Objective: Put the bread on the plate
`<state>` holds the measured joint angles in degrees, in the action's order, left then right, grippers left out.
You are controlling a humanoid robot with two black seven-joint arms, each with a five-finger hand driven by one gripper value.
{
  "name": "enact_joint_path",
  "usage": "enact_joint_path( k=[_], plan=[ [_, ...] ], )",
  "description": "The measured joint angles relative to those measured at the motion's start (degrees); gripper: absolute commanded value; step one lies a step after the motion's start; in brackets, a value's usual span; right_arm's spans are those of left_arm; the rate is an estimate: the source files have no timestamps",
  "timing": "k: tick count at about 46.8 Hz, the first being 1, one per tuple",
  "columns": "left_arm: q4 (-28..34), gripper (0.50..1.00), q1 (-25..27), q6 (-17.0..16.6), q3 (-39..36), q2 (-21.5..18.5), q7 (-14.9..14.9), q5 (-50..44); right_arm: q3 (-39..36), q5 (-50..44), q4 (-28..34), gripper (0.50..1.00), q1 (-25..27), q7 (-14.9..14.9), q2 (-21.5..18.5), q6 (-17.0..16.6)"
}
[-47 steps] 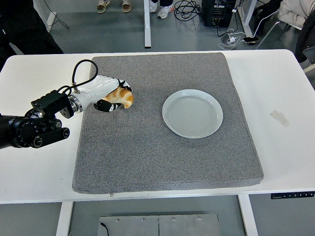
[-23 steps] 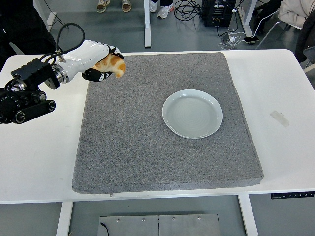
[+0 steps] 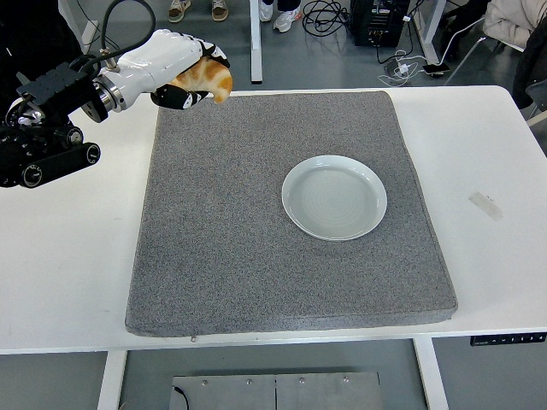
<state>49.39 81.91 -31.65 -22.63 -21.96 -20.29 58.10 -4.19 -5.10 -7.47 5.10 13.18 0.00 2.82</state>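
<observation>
The left hand [image 3: 171, 64], white-shelled with black fingers [image 3: 184, 96], hangs high above the far left corner of the grey felt mat [image 3: 282, 213], and its fingers are curled around the golden-brown crusty piece of bread [image 3: 208, 79], which juts out past the fingertips toward the right. The bread is clear of the white surface [image 3: 60, 256], carried in the air. The round pale grey-green ceramic plate [image 3: 334, 196] lies well to the right of the fingers and nearer the camera, bare and flat on the mat. The right hand is not in view. The step in hand looks like the carry: to do it well, the fingers should keep an even hold while travelling right and forward until the bread hangs over the plate's middle, then descend low before loosening, so the bread settles inside the rim instead of rolling off onto the mat
</observation>
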Motion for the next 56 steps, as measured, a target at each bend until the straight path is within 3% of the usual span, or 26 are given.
enact_joint_path(
  k=[7,16,24,56],
  plan=[
    [0.0,0.5,1.36,0.0,1.02,1.23,0.0,0.0,0.01,0.0,0.0,1.0,0.0,0.01,0.0,0.01],
    [-0.09,0.5,1.92,0.01,1.14,6.15,0.39,0.05,0.02,0.0,0.0,1.0,-0.01,0.01,0.0,0.01],
    [-0.09,0.5,1.11,-0.23,1.01,10.57,0.55,0.45,0.04,0.0,0.0,1.0,-0.01,0.0,0.0,0.0],
    [-4.27,0.5,-4.63,-0.17,0.49,19.75,-0.01,3.8,0.04,0.0,0.0,1.0,0.0,0.0,0.0,-0.02]
  ],
)
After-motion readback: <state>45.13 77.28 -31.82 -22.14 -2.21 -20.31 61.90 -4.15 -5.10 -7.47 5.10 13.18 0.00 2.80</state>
